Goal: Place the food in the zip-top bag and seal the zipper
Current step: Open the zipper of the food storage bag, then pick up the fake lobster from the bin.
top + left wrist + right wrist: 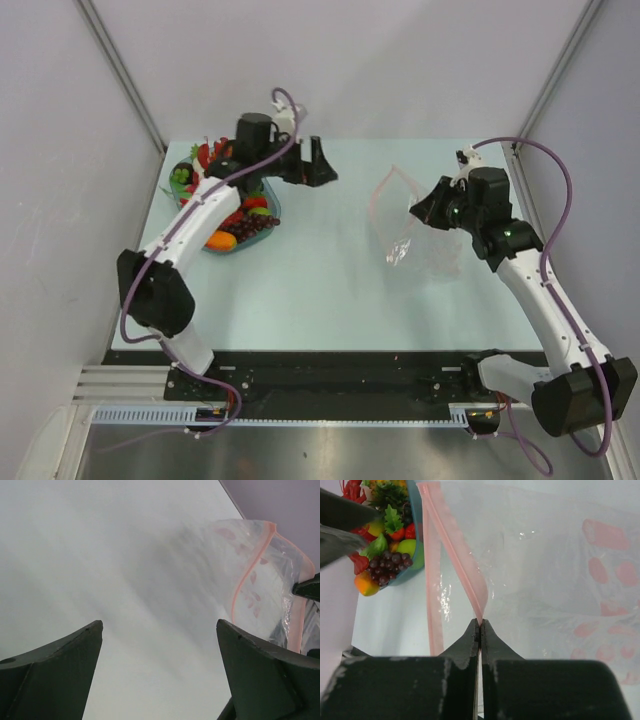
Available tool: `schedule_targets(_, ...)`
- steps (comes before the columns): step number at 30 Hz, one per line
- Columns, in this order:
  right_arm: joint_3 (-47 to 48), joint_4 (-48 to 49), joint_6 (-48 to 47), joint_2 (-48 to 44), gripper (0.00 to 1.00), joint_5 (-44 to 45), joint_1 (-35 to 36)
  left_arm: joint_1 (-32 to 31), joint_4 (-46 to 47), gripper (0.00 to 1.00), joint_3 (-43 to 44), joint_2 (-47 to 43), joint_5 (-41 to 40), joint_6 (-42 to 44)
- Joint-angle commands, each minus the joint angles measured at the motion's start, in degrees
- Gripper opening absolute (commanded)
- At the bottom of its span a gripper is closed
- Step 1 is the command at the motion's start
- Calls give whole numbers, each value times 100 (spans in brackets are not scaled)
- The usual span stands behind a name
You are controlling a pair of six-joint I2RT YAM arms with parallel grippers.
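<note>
The right gripper [479, 626] is clamped on the zipper [454, 545] of the zip-top bag [545, 580]; the left gripper [159, 627] is held wide apart, empty, left of that bag.

top cam: overhead | wrists: close, low | all share bag [396, 215]

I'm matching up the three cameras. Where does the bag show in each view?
Top external: the bag is right of centre, at the right gripper.
Left wrist: the bag is upper right, beyond the open left gripper.
Right wrist: the bag fills the centre and right.
Shared landmark: the pink zipper, which the right gripper pinches.
</note>
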Motion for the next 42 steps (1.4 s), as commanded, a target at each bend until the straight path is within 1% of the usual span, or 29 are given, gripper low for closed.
schedule_targets(1,45,488,228,207,0,42,-24,1005,-142,100,35,-882,-222,193)
schedule_targets(4,45,611,237,340,0,7,-24,1587,-283,100,87,-944,-802,220)
schedule_targets(5,54,646,228,418,0,-2,-24,1972,-300,99,200,-875,-1039,289)
schedule_targets(7,63,690,210,489,0,-11,-24,2430,-397,100,368,-726,-1373,351)
schedule_targets(8,72,734,210,559,0,-46,-24,2546,-519,100,595,-638,-1654,412)
schedule_targets(10,81,778,210,604,0,-90,-16,2845,-730,96,894,-225,-2050,404)
schedule_targets(11,107,787,193,639,0,-107,-16,2890,-1001,94,1253,-67,-2243,378)
schedule_targets(12,116,787,175,674,0,-99,-16,2916,-1152,92,1448,274,-2698,352)
schedule_targets(13,124,787,158,683,0,-99,-16,2951,-1292,92,1780,408,-2937,264)
schedule_targets(14,133,795,140,692,0,-99,-16,2952,-1442,92,1862,540,-3027,255)
schedule_targets(17,133,796,79,700,0,-64,-7,2969,-1409,91,1810,673,-3115,193)
schedule_targets(19,133,787,61,700,0,-46,-16,2978,-1452,86,1810,795,-3124,141)
schedule_targets(22,124,778,43,700,0,-46,-7,2987,-1601,82,1845,954,-3247,62)
schedule_targets(30,168,716,-88,736,0,24,-24,2987,-1882,74,1880,1191,-2826,61)
schedule_targets(34,142,751,-89,779,0,33,-24,2996,-2005,74,1854,1200,-2825,70)
schedule_targets(35,133,752,-89,788,0,24,-16,2987,-2032,74,1845,1218,-2677,70)
schedule_targets(42,168,761,-89,850,0,-2,-24,2978,-2120,76,1775,1393,-2509,-35)
